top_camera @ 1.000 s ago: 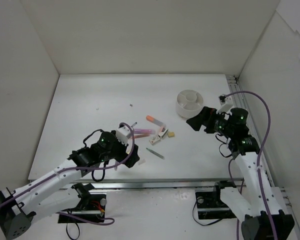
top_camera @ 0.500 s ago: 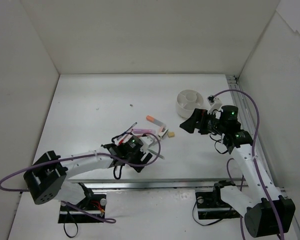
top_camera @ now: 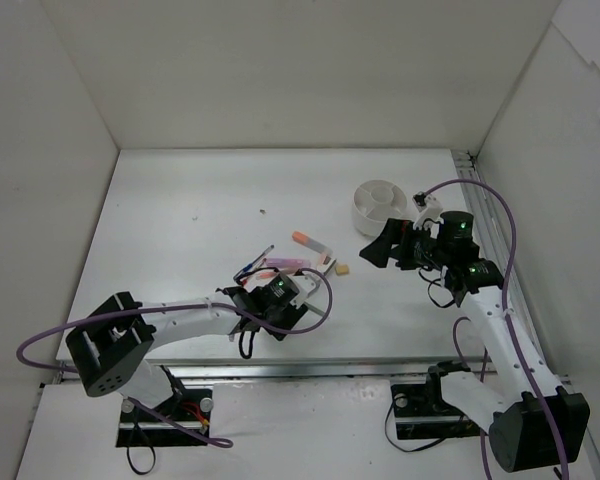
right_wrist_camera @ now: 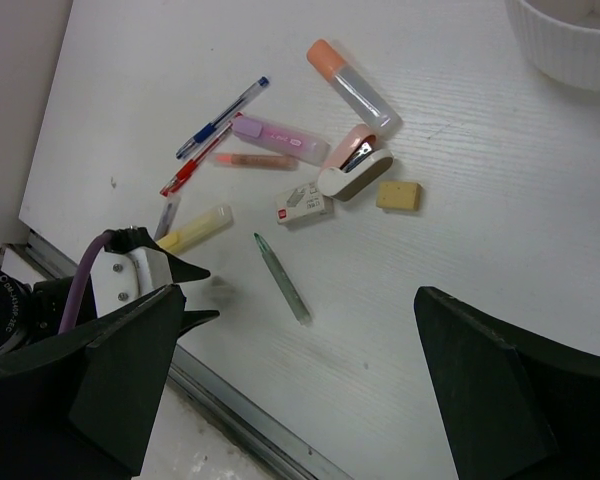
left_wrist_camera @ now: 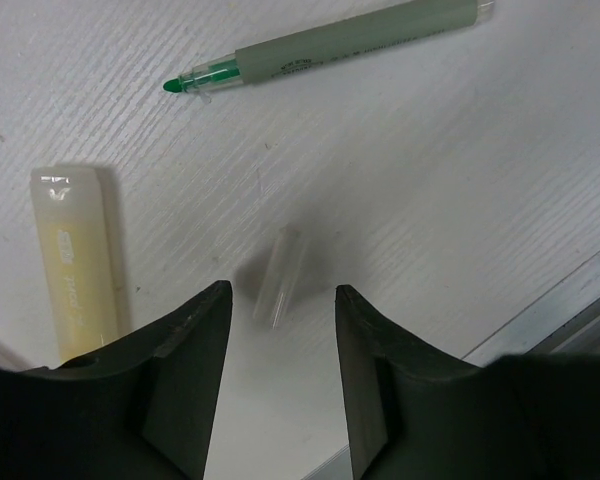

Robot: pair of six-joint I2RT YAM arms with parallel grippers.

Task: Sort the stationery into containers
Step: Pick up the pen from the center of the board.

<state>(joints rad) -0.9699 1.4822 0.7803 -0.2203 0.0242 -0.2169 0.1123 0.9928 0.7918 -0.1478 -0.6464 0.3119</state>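
Observation:
The stationery lies in a loose group: an orange-capped marker (right_wrist_camera: 350, 85), a blue pen (right_wrist_camera: 225, 118), a red pen (right_wrist_camera: 193, 167), a pink highlighter (right_wrist_camera: 275, 138), a white eraser (right_wrist_camera: 305, 203), a tan eraser (right_wrist_camera: 398, 195), a yellow marker (left_wrist_camera: 75, 265) and a green pen (left_wrist_camera: 330, 40). A small clear cap (left_wrist_camera: 279, 275) lies just ahead of my left gripper (left_wrist_camera: 282, 292). Its jaws stand partly apart on either side of the cap and do not touch it. My right gripper (right_wrist_camera: 298, 292) hovers wide open to the right of the pile, holding nothing. The white divided dish (top_camera: 380, 205) sits at the back right.
A pink and white stapler (right_wrist_camera: 355, 170) lies among the stationery. The metal rail of the table's near edge (right_wrist_camera: 270, 440) runs just behind my left gripper (top_camera: 302, 292). White walls close in the table on three sides.
My left arm swung right and forward to the near edge, and its jaws narrowed from wide open around the clear cap. My right arm shifted slightly left.

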